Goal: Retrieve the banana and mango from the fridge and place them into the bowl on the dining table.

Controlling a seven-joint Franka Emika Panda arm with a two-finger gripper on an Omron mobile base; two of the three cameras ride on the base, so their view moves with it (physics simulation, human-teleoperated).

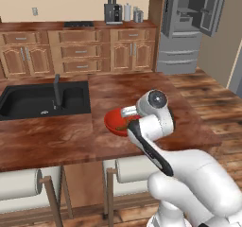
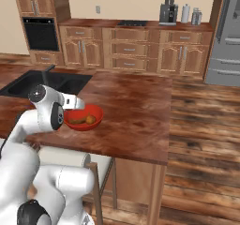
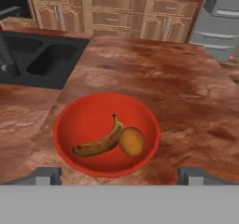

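banana [image 3: 99,144] and mango [image 3: 131,141] touching inside red bowl [image 3: 74,120].

One banana [image 3: 99,143], one mango [image 3: 131,141], one bowl [image 3: 79,120], one fridge [image 1: 186,27].

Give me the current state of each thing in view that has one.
Curved yellow-brown banana: lying in the bowl, touching the mango.
Round orange mango: in the bowl.
Glossy red bowl: upright on the dining table.
Grey fridge: upper doors open.
Two-finger gripper: open above the bowl, holding nothing.
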